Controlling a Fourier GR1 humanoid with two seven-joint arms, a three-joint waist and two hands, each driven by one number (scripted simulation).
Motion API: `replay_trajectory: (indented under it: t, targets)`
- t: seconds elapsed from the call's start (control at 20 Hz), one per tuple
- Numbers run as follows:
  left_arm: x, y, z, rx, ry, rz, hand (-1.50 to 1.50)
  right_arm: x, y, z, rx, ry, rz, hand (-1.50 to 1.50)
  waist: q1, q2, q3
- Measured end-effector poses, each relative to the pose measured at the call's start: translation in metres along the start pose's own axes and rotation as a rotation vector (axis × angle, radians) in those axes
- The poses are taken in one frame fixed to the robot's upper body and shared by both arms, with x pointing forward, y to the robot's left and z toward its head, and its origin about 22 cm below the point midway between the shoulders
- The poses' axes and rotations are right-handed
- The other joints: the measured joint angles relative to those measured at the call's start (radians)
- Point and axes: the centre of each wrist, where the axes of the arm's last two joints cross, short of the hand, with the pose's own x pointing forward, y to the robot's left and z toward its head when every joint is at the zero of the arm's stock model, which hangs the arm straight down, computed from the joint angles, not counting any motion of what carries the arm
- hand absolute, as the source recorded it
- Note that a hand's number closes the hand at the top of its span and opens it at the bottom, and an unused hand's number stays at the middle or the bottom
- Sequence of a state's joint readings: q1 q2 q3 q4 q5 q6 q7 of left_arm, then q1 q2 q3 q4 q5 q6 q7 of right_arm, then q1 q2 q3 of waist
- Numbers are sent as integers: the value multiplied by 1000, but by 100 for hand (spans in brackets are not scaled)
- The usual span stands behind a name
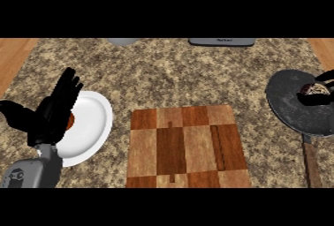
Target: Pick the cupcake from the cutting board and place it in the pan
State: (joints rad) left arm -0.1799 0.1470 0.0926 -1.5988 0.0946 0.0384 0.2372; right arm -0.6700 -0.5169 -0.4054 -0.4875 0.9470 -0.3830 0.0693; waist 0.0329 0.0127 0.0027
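The small brown cupcake (316, 92) sits in the round dark grey metal pan (294, 110) at three o'clock. The black right hand (326, 76) barely shows above it; I cannot tell its fingers. Placing looks nearly done; next, lift away. The left hand (55, 112) rests open at nine o'clock.
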Motion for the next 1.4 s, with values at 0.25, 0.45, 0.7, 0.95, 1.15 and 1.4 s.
replay_trajectory:
  t: [0.25,0.45,0.7,0.95,1.15,1.4]
  targets:
    - [-1,-1,-3,-1,4,7,0,-17,10,1,77,32,-67,-150,1,1,0]
    - [-1,-1,-2,4,7,8,0,-29,8,1,44,7,-178,-150,-4,-1,1]
    - [-3,3,0,22,10,6,0,-52,-3,1,-34,1,-396,-150,-24,-7,0]
    - [-5,5,4,41,23,-2,0,-94,-24,4,-74,10,-620,-150,-41,-14,-1]
    - [-4,9,6,42,23,-2,0,-141,-47,14,-69,-14,-755,-150,-48,-17,-2]
    - [3,17,7,55,27,-1,0,-193,-62,39,-22,-68,-870,-150,-52,-18,-3]
